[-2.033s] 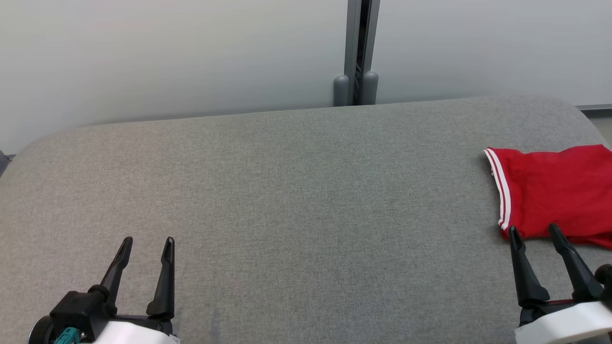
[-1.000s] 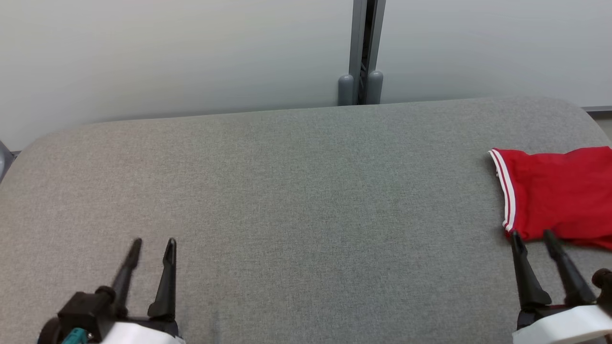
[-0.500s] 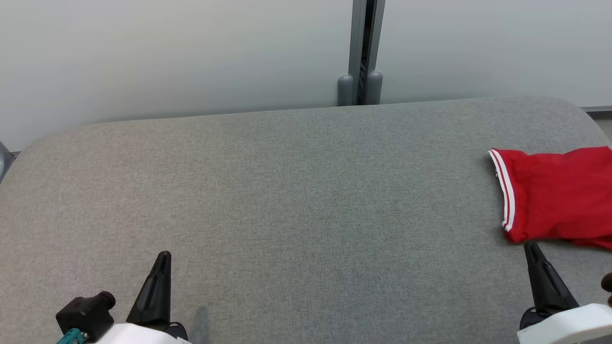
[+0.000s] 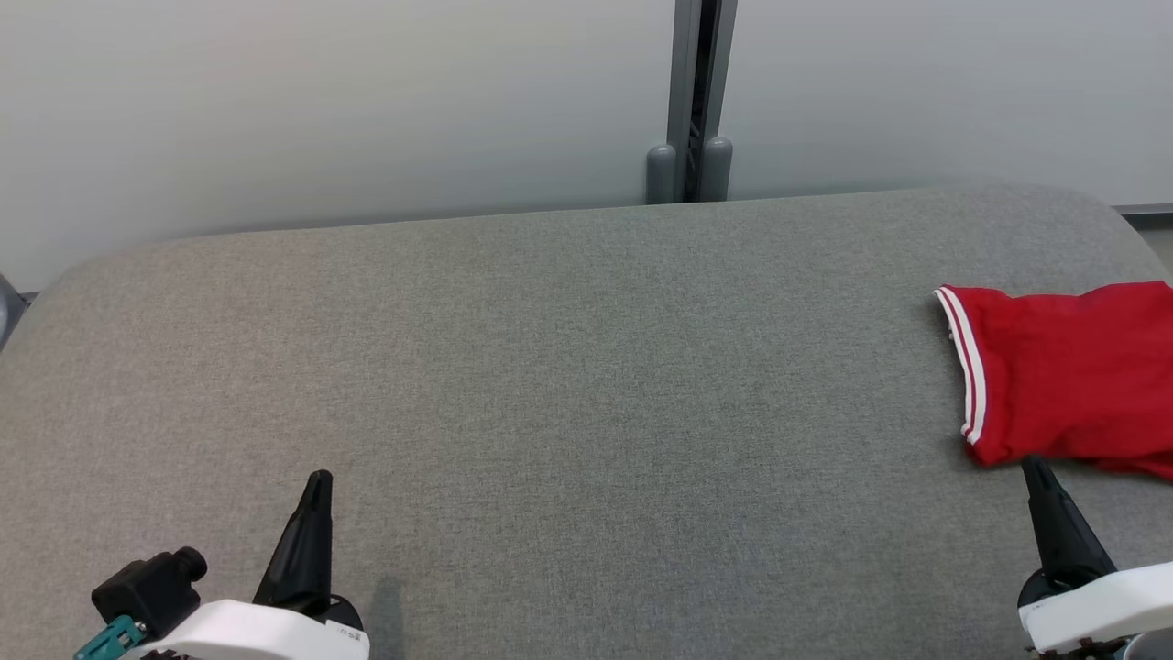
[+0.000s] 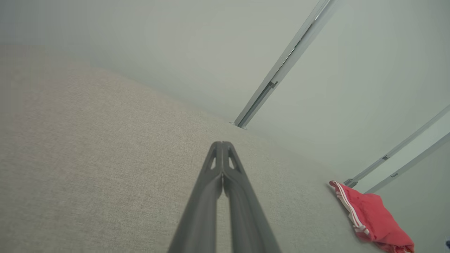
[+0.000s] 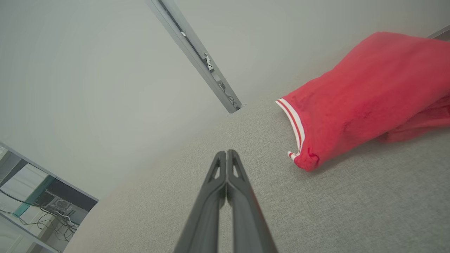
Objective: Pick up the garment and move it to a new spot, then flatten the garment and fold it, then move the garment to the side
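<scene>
You see a soft red garment [image 4: 1068, 376], white-striped hem, lying rumpled at the right end of the coarse grey woven table [image 4: 550, 367], your right gripper [image 4: 1035, 469] pressed together just beside its near corner, left gripper [image 4: 318, 481] likewise, well apart.

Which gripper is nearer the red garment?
The right gripper: its shut fingers end just short of the garment, by its striped corner; the left gripper sits far across the grey surface.
</scene>
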